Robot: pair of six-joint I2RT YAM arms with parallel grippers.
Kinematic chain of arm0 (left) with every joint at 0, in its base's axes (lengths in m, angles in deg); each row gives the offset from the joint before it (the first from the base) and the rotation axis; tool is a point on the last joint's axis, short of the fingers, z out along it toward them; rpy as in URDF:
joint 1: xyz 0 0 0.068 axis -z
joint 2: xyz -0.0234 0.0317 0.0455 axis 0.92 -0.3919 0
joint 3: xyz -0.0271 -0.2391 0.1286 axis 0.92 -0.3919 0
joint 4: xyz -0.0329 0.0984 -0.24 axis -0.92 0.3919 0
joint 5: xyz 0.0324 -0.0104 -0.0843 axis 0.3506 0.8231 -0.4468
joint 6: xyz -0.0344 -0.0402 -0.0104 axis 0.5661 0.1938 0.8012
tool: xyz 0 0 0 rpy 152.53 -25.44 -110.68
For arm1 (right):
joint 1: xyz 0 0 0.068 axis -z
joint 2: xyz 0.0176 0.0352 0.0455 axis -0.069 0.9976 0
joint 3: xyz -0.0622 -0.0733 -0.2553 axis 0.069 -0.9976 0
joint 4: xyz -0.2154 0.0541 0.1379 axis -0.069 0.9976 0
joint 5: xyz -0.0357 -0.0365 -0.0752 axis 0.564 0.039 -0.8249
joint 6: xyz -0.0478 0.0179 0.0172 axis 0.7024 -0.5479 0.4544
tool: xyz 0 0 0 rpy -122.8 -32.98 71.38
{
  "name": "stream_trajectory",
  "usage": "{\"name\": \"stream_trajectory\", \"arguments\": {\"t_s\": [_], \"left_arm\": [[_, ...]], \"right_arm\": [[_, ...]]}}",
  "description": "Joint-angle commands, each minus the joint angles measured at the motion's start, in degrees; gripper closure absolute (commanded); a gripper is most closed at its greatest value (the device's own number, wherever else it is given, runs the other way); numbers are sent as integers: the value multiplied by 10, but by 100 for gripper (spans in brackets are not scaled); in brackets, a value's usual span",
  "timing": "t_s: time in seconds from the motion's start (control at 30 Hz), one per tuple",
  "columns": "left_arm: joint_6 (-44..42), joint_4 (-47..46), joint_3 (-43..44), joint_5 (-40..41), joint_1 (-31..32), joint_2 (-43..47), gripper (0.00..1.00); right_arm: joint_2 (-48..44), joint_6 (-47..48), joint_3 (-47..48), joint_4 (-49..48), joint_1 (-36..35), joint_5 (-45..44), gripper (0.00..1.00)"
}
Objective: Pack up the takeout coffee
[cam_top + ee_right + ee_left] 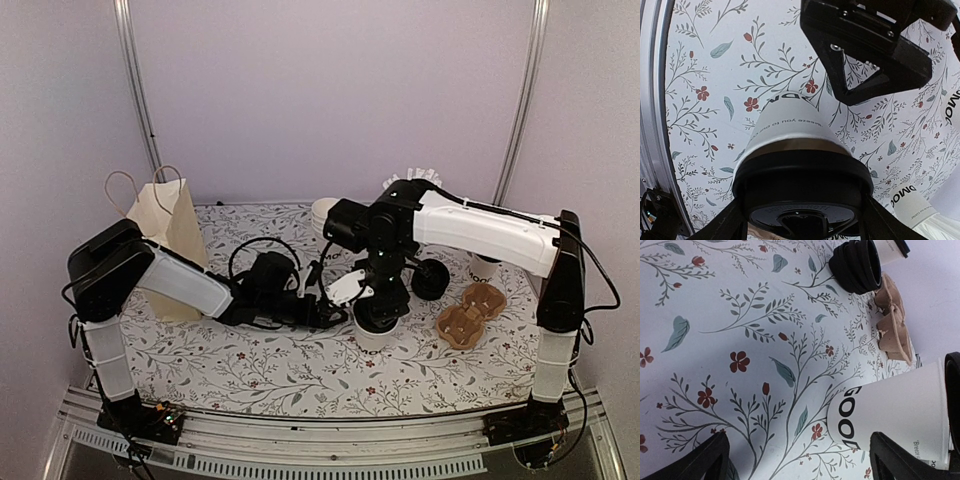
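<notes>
The coffee cup [790, 125] stands upright near the middle of the table [250, 365], black lid [805, 192] not yet fitted, long axis vertical. The right gripper [801, 220] sits directly above it, fingers down either side of the lid and clamped on its rim. The left gripper [799, 442] lies low just beside the cup's left flank, fingers wide apart, holding nothing. The paper bag [168, 225] stands well apart at far left, so the carry likely runs leftward; the left arm is nearer.

You have three coffee cups [375, 338] [484, 272] [322, 212] and one stack of black lids [432, 278]. Also one brown carrier [483, 298] [458, 325], one paper bag [165, 225], one straw bunch [424, 173].
</notes>
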State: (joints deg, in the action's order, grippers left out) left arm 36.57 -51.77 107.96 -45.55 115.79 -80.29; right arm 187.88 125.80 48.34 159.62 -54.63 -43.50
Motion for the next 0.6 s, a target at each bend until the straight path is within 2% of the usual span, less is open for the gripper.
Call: {"name": "stream_trajectory", "arguments": {"t_s": [0.0,0.57], "left_arm": [[-11,-17,13,-13,6,-15,0],[-15,-24,21,-27,10,-27,0]], "right_arm": [[-6,8,-12,2,-8,-20,26],[-23,12,-9,2,-18,-71,26]]}}
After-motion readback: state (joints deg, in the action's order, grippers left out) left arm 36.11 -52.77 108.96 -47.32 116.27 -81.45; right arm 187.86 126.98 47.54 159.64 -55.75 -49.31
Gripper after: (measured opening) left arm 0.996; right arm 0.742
